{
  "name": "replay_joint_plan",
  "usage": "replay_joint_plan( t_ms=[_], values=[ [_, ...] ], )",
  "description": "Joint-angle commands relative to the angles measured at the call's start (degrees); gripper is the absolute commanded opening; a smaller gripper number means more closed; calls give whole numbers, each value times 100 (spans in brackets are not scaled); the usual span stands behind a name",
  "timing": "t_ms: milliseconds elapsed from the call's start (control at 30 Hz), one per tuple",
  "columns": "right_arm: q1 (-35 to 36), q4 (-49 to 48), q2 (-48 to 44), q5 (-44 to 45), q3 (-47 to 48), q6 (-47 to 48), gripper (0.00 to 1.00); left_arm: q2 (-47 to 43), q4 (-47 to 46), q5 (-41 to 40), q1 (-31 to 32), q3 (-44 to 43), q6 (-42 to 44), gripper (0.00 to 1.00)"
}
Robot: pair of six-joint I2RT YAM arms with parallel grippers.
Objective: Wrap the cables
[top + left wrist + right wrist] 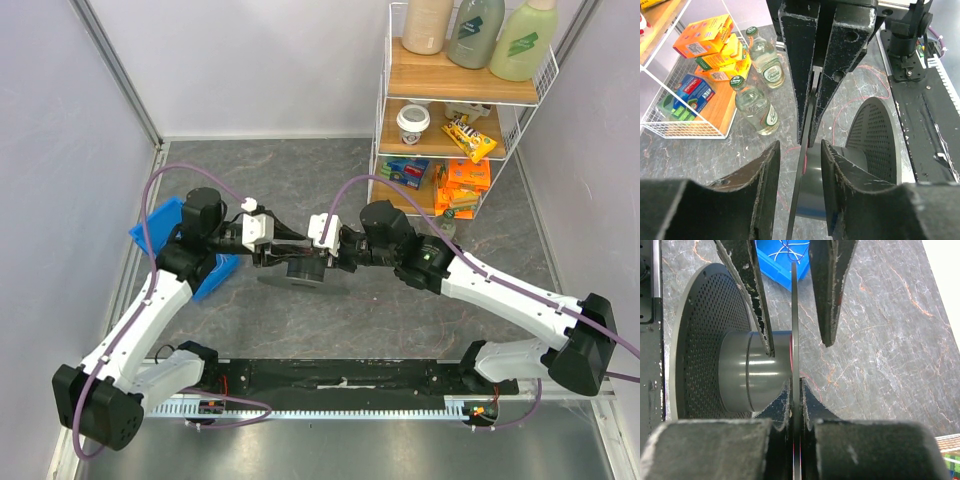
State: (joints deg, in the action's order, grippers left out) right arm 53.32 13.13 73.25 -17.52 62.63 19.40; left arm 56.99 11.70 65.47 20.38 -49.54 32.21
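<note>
Wrapping looks barely begun: only a thin band of the pink cables (791, 354) shows on the core of the spool (752, 371), tight against its thin end disc. A slack loop lies on the desk (400, 320) just beside the spool's perforated disc. More pale strands, apparently further cables, sit in the blue bin (165, 232) beyond the spool on the left arm's side. Most of the winding is therefore left, I judge. The 2 arms meet at the spool. The right pincer (795, 386) is clamped on the edge of the thin disc and holds the spool on its side. The left pincer (800, 150) is partly open, 1 finger on each side of that same disc, and grips nothing that I can make out. The desk is dark grey, marbled stone-look sheet with pale veins. Pale lilac walls (60, 120) close it in behind the spool. To the spool's right stands a white wire rack (383, 100) with wooden shelves holding bottles and orange snack boxes (710, 40). 2 glass bottles (756, 107) stand on the desk next to the rack.
</note>
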Motion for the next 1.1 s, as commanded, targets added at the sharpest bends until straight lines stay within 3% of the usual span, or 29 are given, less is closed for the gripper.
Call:
replay_joint_plan(
  t_ms=[0, 133, 300, 533, 733, 900, 1067],
  values=[
    [-15, -548, -153, 29, 39, -85, 0, 145, 278, 9, 10, -258, 443, 46],
    [-23, -557, -197, -50, 47, -94, 0, 207, 675, -52, 18, -241, 1059, 56],
    [-15, -574, -189, -146, 74, -129, 0, 286, 781, -122, 36, -275, 1201, 51],
    [-15, -670, -101, -208, 109, -217, 0, 427, 772, -131, 97, -390, 1034, 35],
    [-15, -811, -39, -234, 135, -270, 0, 436, 456, -272, 124, -381, 349, 4],
    [-32, -855, -83, -24, 144, -384, 0, 155, -176, -938, 115, -179, -879, 2],
    [-488, -847, -118, 56, 311, -797, 53, 49, -2, -1124, -183, -398, -1743, 2]
  ],
)
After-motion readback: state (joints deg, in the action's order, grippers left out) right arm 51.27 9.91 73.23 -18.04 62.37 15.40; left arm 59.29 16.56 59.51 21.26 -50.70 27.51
